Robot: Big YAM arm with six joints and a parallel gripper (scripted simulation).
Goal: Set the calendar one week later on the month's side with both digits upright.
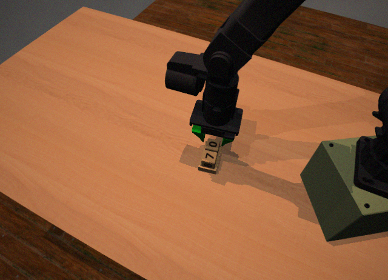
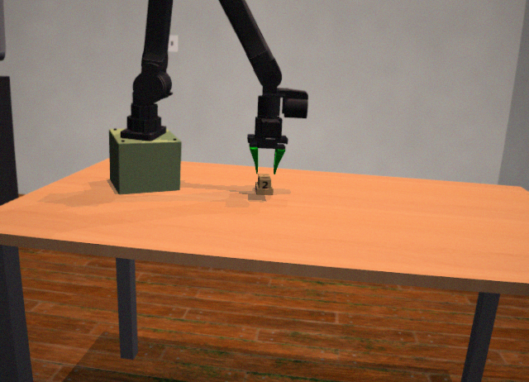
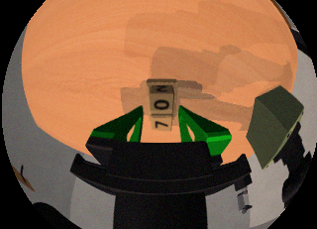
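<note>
The small wooden tray [image 1: 207, 170] [image 2: 264, 192] [image 3: 161, 80] lies flat on the table and holds both cubes in a row. One cube [image 1: 213, 144] [image 2: 264, 184] [image 3: 161, 105] has a 0 on top and a 2 on its end face. The other cube [image 1: 209, 156] [image 3: 160, 123] has a 7 on top; its end face in the top view seems to carry an 8. The front digits and the month's name are not readable. My gripper [image 1: 213, 143] [image 2: 265, 173] [image 3: 160, 109] is open and empty, green fingers pointing down, tips just above and to either side of the 0 cube.
The green base block [image 1: 328, 189] [image 2: 149, 166] [image 3: 272, 122] carries the arm and stands apart from the tray. The arm's shadow falls across the tray's surroundings.
</note>
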